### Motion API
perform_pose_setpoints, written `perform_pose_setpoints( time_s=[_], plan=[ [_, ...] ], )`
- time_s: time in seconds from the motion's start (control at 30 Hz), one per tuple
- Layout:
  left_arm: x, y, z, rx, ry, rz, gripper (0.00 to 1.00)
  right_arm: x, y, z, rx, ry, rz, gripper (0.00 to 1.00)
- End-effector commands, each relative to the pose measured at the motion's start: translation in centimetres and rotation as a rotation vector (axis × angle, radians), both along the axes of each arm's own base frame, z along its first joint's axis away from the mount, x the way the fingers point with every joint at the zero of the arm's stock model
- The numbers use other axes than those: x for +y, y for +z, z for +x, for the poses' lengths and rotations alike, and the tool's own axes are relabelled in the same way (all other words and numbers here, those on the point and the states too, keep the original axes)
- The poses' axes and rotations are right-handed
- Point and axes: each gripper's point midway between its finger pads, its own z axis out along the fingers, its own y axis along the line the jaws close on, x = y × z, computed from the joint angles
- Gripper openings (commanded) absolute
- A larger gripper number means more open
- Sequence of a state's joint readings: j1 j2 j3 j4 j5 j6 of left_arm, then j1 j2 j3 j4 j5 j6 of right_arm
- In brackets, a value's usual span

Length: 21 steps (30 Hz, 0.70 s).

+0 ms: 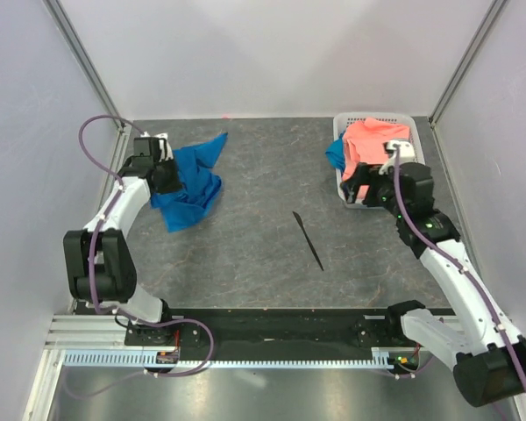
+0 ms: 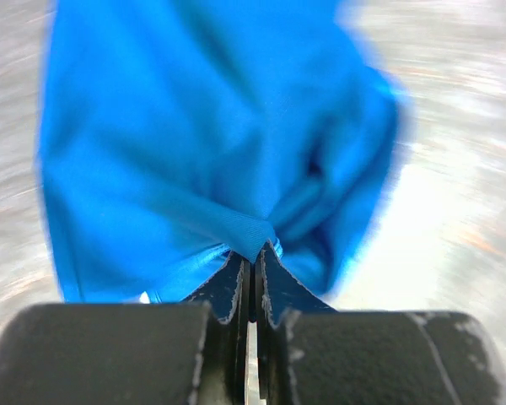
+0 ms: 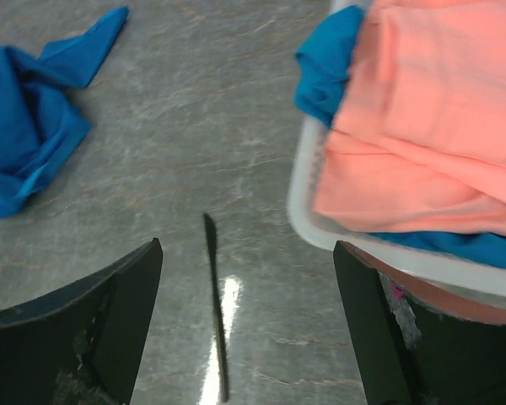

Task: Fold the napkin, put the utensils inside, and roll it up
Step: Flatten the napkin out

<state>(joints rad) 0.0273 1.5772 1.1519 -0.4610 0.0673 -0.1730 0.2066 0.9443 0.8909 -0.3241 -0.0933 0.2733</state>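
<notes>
The bright blue napkin [image 1: 193,180] lies crumpled at the table's back left. My left gripper [image 1: 164,175] sits at its left edge, shut on a pinch of the napkin [image 2: 219,152], which fills most of the left wrist view. The slim black utensil [image 1: 308,239] lies flat near the middle of the table, pointing away. My right gripper [image 1: 361,189] hangs open by the basket's near corner, with nothing between its fingers. In the right wrist view the utensil [image 3: 215,304] lies between the wide-apart fingers [image 3: 118,312], lower down on the table.
A white basket [image 1: 342,180] at the back right holds a salmon-pink cloth [image 1: 374,140] with a blue scrap [image 1: 335,154] under it. Enclosure walls stand on the left, right and back. The arms' base rail runs along the near edge.
</notes>
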Motion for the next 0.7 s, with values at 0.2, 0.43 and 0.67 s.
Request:
perform_pose_setpoints(
  time_s=[0.2,0.43,0.67],
  plan=[
    [-12.0,10.3,-2.7,-0.247,-0.333,-0.364,0.02,17.0,-2.7,-1.5,0.083,0.296,0.13,0.9],
    [-12.9,11.5,-3.7,-0.256,-0.365,-0.422,0.02,24.2,-8.2,-2.0,0.202,0.368,0.173,0.88],
    [-13.1,12.1,-4.0,-0.269,-0.374,-0.428,0.02,25.9,-11.4,-0.5,0.229,0.356,0.175,0.83]
  ],
)
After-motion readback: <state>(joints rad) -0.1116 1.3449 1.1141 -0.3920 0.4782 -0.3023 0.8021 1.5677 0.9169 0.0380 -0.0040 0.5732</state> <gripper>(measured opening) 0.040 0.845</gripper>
